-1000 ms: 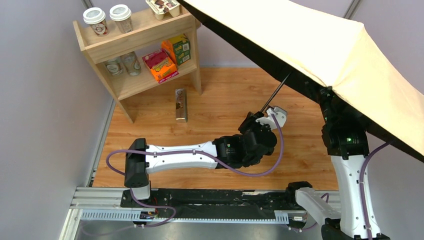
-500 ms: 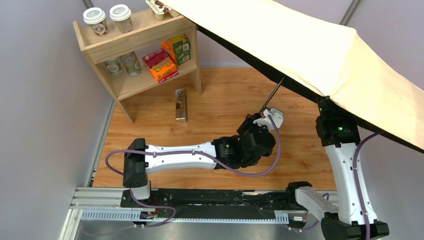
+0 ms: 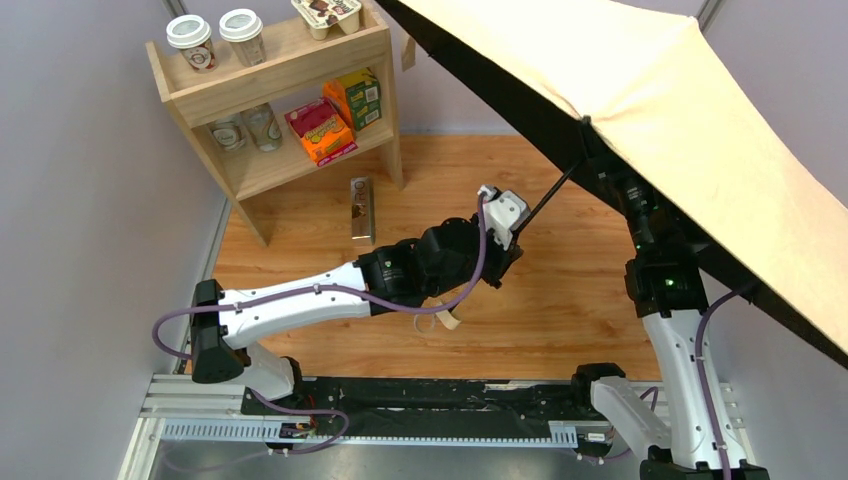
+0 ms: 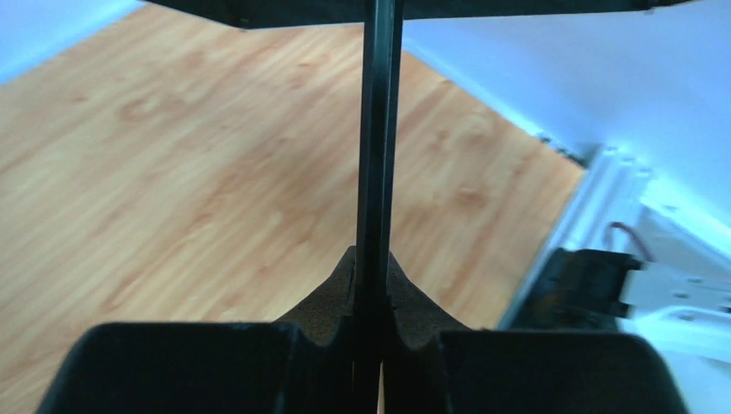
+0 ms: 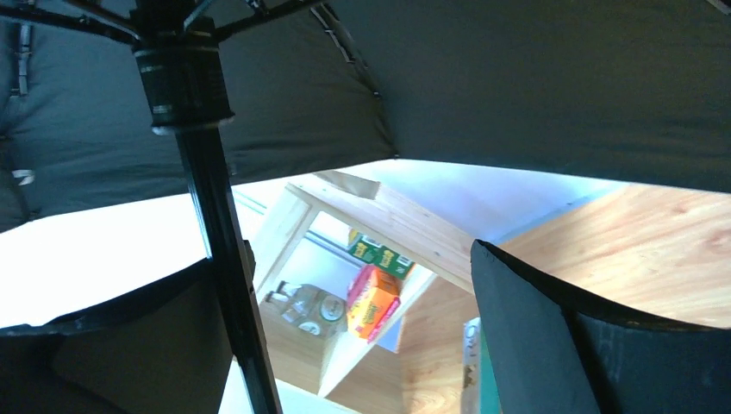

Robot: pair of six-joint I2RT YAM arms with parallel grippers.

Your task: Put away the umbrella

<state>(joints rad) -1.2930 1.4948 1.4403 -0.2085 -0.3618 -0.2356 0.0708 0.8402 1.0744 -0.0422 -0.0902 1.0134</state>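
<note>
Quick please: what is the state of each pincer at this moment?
Left pincer: closed, holding the umbrella by its black shaft.
Right pincer: open, gripping nothing.

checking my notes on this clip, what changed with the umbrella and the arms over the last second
The left gripper, still shut on the umbrella shaft, turned almost on the spot; the canopy stayed in about the same place. The right gripper stayed under the canopy, open at the shaft. The wooden shelf stayed put.
</note>
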